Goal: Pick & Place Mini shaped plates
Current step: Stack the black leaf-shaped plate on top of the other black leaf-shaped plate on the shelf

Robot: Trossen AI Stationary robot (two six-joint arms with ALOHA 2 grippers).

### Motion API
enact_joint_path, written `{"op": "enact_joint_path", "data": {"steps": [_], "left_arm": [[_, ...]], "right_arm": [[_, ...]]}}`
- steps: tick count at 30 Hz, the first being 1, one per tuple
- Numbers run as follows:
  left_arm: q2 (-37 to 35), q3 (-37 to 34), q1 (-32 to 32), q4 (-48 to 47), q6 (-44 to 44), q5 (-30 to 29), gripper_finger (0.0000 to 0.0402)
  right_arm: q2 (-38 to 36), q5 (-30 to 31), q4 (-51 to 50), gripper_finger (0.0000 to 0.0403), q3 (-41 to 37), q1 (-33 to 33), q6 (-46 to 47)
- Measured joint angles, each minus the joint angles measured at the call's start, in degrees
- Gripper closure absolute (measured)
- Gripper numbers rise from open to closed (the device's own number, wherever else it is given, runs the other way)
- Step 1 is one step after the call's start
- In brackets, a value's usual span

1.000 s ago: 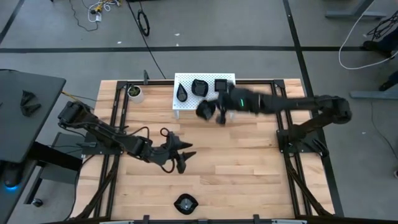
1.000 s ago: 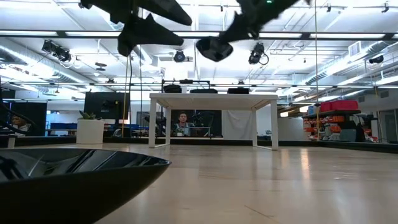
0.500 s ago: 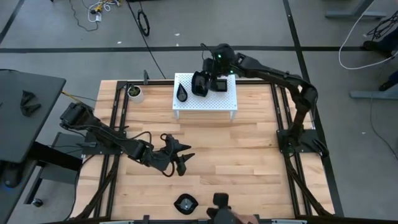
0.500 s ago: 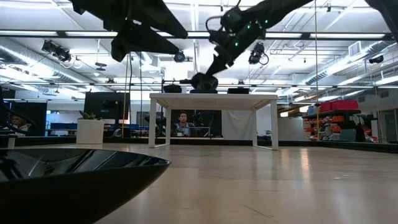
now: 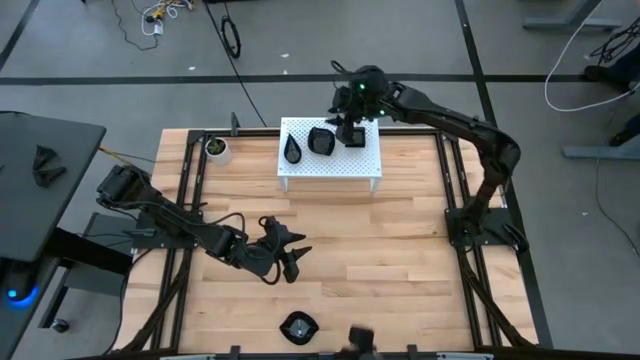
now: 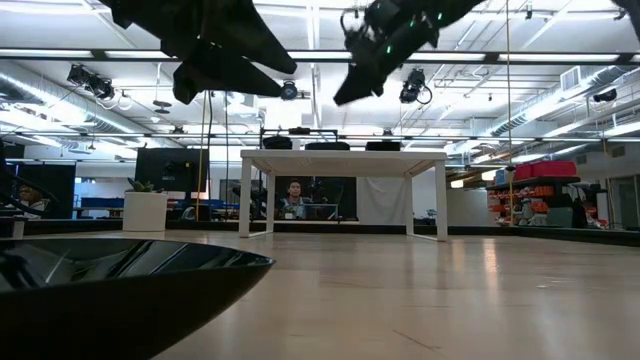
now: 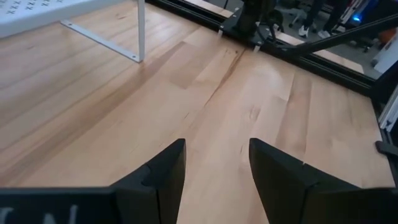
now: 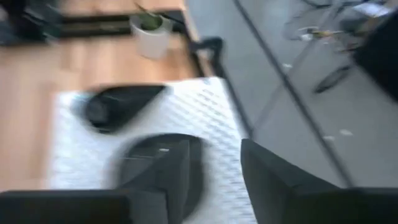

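Observation:
Four glossy black mini plates lie on the white perforated stand (image 5: pixel 330 165) at the table's far side: a teardrop one (image 5: pixel 292 150), two stacked rounded ones (image 5: pixel 321 140) and a square one (image 5: pixel 355 135). A fifth black plate (image 5: pixel 297 326) lies on the table near its near edge and fills the foreground of the low view (image 6: pixel 100 290). My right gripper (image 5: pixel 348 118) hovers open and empty above the stand's far edge; its wrist view shows the rounded plates (image 8: pixel 155 155) and the teardrop plate (image 8: pixel 118 106) below it. My left gripper (image 5: pixel 298 252) waits open and empty above the table's middle left.
A small white cup with a green plant (image 5: pixel 216 149) stands left of the stand, at the table's far left. Black frame rails (image 5: pixel 185 200) run along the table's left and right sides. A dark shape (image 5: pixel 358 336) shows at the near edge. Bare wood (image 5: pixel 400 250) lies in front of the stand.
My right gripper has carried a rounded plate from in front of the stand toward the far edge, set it down on the other rounded plate between the teardrop and square plates, let go and risen clear. The plate now rests on the stand.

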Motion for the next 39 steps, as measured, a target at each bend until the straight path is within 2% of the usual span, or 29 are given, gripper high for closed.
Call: {"op": "enact_joint_path", "data": {"steps": [4,7,11,14,17,21,24,27,30,34,39], "left_arm": [[0.0,0.0,-0.6,-0.7,-0.2,0.1,0.022],[0.0,0.0,-2.2,-3.4,-1.5,2.1,0.022],[0.0,0.0,-5.9,-6.7,-3.8,8.4,0.022],[0.2,0.0,-9.6,-7.7,-6.1,11.7,0.022],[1.8,0.0,-13.9,-7.4,-9.1,11.2,0.022],[7.0,0.0,-17.8,-5.8,-16.6,10.7,0.022],[12.1,0.1,-19.3,0.8,-20.6,11.4,0.022],[17.4,0.1,-20.0,9.9,-21.4,12.6,0.022],[21.3,0.1,-20.0,16.0,-21.7,14.3,0.022],[24.2,0.1,-19.4,15.9,-25.6,14.1,0.022],[24.4,0.1,-18.7,16.3,-25.0,14.2,0.0225]], "right_arm": [[-5.2,-3.8,-2.4,0.0245,-4.2,7.4,2.6],[-10.0,-2.6,-2.4,0.0254,-10.9,16.5,3.0],[-17.1,0.4,2.6,0.0274,-21.9,30.9,7.8],[-20.6,1.4,14.2,0.0288,-32.4,41.7,13.3],[-21.6,1.9,31.6,0.03,-42.7,50.8,19.5],[-19.9,10.1,54.2,0.0314,-54.1,59.5,27.1],[-18.3,19.5,65.3,0.0322,-59.5,63.0,30.7],[-17.6,25.7,70.1,0.0329,-62.3,64.3,32.2],[-17.6,27.4,70.7,0.0333,-62.8,64.1,32.4],[-17.6,27.5,71.7,0.0335,-62.6,63.5,30.7],[-17.6,27.5,71.9,0.0335,-62.6,63.0,29.5]]}}
